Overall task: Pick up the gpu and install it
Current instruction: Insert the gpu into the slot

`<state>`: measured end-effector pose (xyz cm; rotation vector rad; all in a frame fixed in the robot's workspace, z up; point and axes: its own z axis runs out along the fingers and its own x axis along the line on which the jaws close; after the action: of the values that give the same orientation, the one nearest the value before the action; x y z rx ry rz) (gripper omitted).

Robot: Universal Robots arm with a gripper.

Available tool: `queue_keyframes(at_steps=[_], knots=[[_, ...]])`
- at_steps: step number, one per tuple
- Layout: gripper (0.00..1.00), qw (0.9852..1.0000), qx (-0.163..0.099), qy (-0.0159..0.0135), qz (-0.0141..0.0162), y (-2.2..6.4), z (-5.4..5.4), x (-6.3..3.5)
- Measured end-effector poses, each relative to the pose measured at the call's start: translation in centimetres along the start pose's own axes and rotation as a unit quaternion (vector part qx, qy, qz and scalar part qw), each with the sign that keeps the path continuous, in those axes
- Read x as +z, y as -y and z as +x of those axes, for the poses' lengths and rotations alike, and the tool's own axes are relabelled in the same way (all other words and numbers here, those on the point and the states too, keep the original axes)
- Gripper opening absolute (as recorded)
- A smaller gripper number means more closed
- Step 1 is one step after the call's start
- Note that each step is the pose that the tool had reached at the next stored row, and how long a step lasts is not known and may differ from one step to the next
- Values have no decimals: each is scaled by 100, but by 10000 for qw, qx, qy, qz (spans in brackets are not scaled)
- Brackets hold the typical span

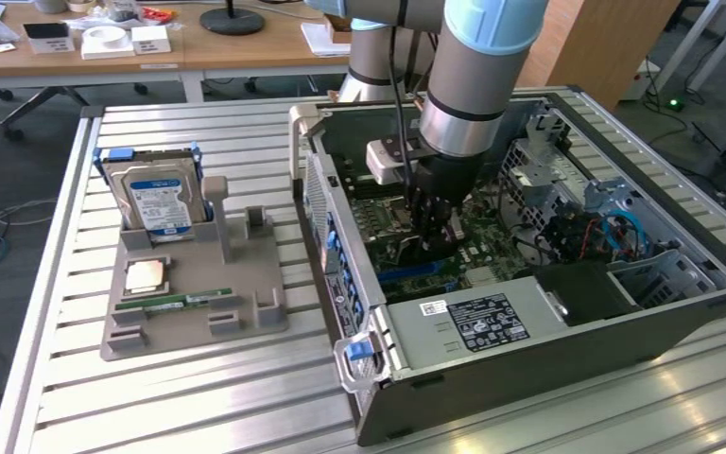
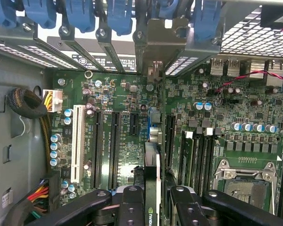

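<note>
Inside the open case: the gpu (image 2: pixel 152 183) is being held on edge between the gripper (image 2: pixel 153 207) fingers, upright above the motherboard (image 2: pixel 122 141), its metal bracket end reaching toward the rear slot covers.
Grip: the pincer is being kept narrow, closed on the gpu's two faces; the dark finger links are being seen on either side of the card in the wrist view.
Card position: the gpu is being lined up along the expansion slots, close beside a blue slot, but whether its edge is being seated or is hanging just above cannot be told.
Arm: the gripper (image 1: pixel 429 222) is being held still deep into the computer case (image 1: pixel 590 322) at the exterior view's right.
Progress: the pick-up is being judged as done; the install is being judged as underway and not shown finished, the card being gripped and not released.
Holder: at the exterior view's left, the grey stand (image 1: pixel 186 303) is being left with the hard drive (image 1: pixel 155 199), a processor (image 1: pixel 146 274) and a green memory stick (image 1: pixel 186 302).
</note>
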<state>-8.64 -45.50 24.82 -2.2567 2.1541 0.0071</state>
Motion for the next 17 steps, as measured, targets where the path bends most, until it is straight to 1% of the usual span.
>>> queue_keyframes(at_steps=[10, 17], knots=[[26, 10000, 0, 0, 0, 0, 0, -26], [26, 10000, 7, -7, -1, 0, 11, -34]])
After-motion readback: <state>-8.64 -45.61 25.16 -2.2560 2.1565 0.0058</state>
